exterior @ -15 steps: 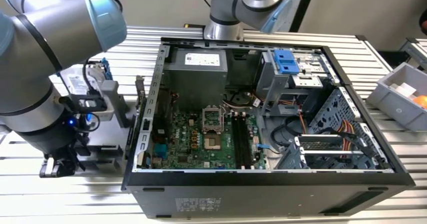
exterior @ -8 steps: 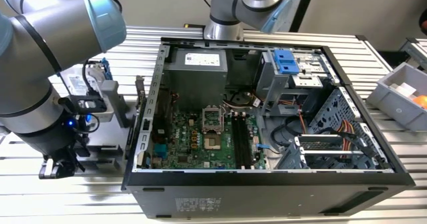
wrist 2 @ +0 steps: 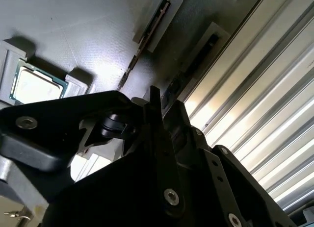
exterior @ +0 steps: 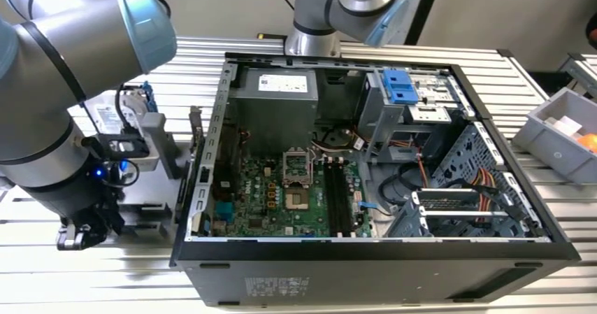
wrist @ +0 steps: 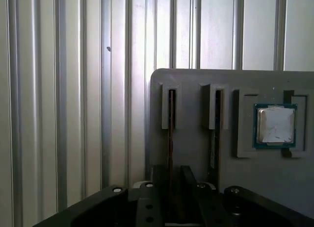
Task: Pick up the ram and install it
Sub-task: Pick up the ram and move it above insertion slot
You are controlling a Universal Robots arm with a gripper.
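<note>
the ram (wrist: 170, 120) stands on its thin edge in a slot of the grey tray (wrist: 194, 82), running straight away from the gripper (wrist: 173, 188), whose fingers (wrist: 158, 185) sit apart, one each side of it.

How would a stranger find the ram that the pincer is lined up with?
Find the grey tray on the slatted table. It holds a square silver chip and two slots. The ram stands on edge in the slot farther from the chip.
</note>
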